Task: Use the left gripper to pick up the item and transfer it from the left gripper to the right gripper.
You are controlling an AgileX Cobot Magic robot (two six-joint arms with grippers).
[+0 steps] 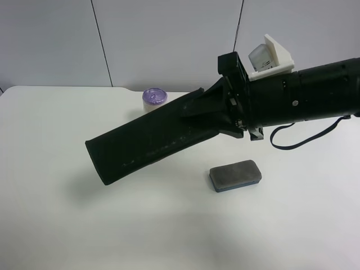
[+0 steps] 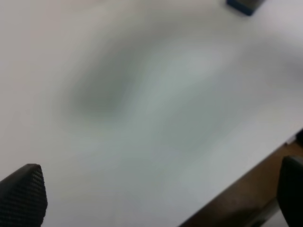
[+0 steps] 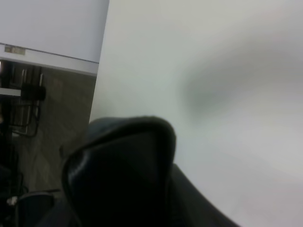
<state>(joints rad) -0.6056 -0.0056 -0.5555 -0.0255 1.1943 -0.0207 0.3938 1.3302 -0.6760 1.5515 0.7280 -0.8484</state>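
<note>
Right gripper (image 1: 205,109) clamped on one end of the pouch (image 1: 146,143), held clear above the table (image 1: 50,225), far end drooping. Left gripper (image 2: 157,193) spread wide, empty, facing the table. You can count pick-up and handover as done, by my read; nothing remains but the hold. Eraser (image 1: 235,175) and jar (image 1: 153,98) sit untouched.

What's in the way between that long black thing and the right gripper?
Nothing visible. The right gripper already holds the black case above the table; the eraser and jar rest on the table.
</note>
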